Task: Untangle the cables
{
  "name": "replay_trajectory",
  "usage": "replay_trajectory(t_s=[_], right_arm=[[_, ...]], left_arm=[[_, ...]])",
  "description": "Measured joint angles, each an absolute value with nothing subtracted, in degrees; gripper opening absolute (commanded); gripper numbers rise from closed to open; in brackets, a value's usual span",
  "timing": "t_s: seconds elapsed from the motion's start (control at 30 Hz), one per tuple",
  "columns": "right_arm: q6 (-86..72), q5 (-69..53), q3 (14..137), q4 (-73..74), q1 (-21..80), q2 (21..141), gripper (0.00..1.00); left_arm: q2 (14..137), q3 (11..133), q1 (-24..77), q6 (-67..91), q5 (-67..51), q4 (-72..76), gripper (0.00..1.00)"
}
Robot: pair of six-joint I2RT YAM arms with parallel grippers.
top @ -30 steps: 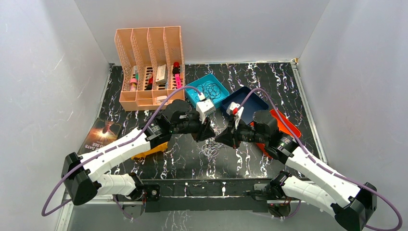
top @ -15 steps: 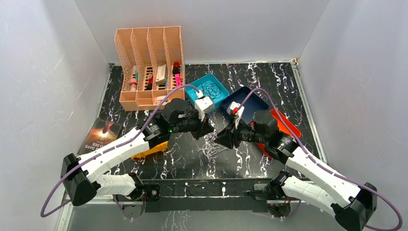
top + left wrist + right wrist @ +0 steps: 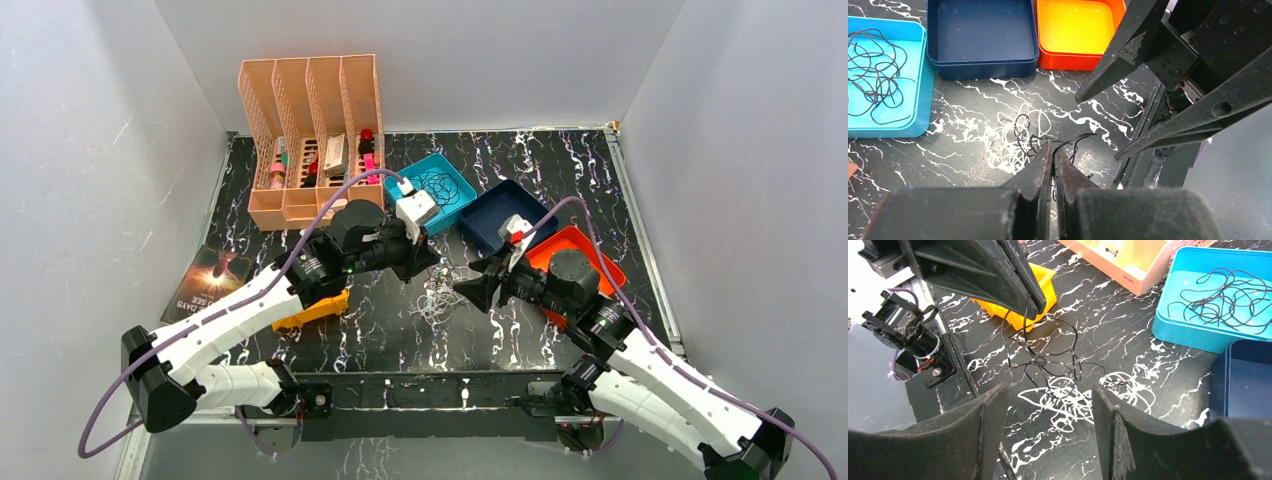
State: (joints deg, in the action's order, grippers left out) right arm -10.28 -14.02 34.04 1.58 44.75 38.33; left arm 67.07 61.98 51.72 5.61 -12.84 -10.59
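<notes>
my left hand is clamped on a black cable above the worktop; my right hand gapes empty near the white tangle.

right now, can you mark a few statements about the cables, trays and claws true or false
1. The left claw is shut on a black cable. True.
2. The right claw grips the white cable. False: it is open and holds nothing; the white cable lies on the table.
3. The dark blue tray is empty. True.
4. The light blue tray is empty. False: a loose black cable lies in it.
</notes>
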Motion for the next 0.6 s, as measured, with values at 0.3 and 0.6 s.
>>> replay_trajectory(t_s=[0.3, 0.6], right_arm=[[-9.0, -14.0, 31.0, -6.8, 44.8, 38.5, 0.86], [-7.3, -16.5, 31.0, -17.3, 44.8, 48.4, 0.91]], left_arm=[[66.6, 62.4, 51.7, 5.8, -11.7, -10.9, 0.00], [66.4, 63.1, 51.7, 6.7, -11.6, -10.7, 0.00]])
